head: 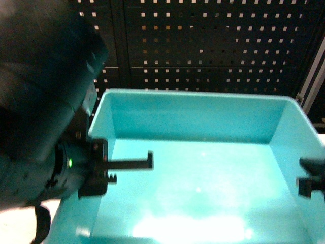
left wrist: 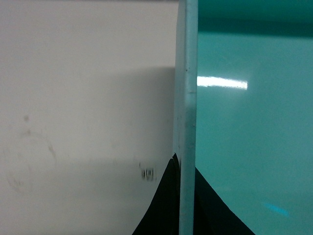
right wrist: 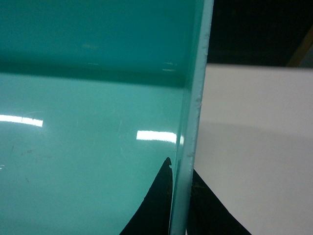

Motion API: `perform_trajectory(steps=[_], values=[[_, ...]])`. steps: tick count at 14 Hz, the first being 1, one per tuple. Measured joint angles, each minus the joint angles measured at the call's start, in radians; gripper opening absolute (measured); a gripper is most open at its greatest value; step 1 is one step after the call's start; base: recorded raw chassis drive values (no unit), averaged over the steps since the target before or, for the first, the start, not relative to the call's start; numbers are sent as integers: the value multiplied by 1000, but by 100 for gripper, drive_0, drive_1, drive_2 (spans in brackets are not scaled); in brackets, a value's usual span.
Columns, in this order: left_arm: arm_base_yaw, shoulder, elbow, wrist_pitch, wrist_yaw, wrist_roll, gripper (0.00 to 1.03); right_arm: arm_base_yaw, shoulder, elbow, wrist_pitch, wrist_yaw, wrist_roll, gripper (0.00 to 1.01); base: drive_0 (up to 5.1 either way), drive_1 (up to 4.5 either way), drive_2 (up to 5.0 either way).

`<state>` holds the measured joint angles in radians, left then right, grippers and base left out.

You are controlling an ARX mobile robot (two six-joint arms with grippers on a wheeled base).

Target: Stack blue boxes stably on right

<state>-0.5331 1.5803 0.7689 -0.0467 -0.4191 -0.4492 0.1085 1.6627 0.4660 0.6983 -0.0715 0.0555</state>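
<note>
Blue tub [head: 203, 173] is prob light, thin stiff plastic, glossy so slippery; best hold is the rolled side rims, one per side. My left end effector [head: 111, 170] straddles the left rim, right end effector [head: 307, 183] the right rim, each clamped on a wall w/ a finger either side. Tub is close under head cam, over white surface [left wrist: 73, 122]. Turquoise, shallow, sloped walls, rounded corners, empty.

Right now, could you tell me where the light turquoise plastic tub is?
The light turquoise plastic tub fills the head view's centre before the black pegboard, the left hand straddling its left rim and the right hand at its right rim.
</note>
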Motion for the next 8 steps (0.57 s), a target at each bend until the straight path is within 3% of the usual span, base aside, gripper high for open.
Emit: perform_trajectory(steps=[1,2,3,4,8], values=[[9,-29,14,35,-10,40,2,-6,-39,32,-6,0,0,7,0,0,0],[40,-109,51,104,-19,145,2,-5,-140,144,-82,1,-3,7,0,0,0],[57,-217,134,129,27,247,2,-16,-285,271,-188,0,-7,7,0,0,0],[64,-263,146,234,31,338,2,-17,-343,334,-187,-2,-6,7,0,0,0],[64,-262,138,234,32,367,2,-17,-340,334,-190,-3,-6,7,0,0,0]])
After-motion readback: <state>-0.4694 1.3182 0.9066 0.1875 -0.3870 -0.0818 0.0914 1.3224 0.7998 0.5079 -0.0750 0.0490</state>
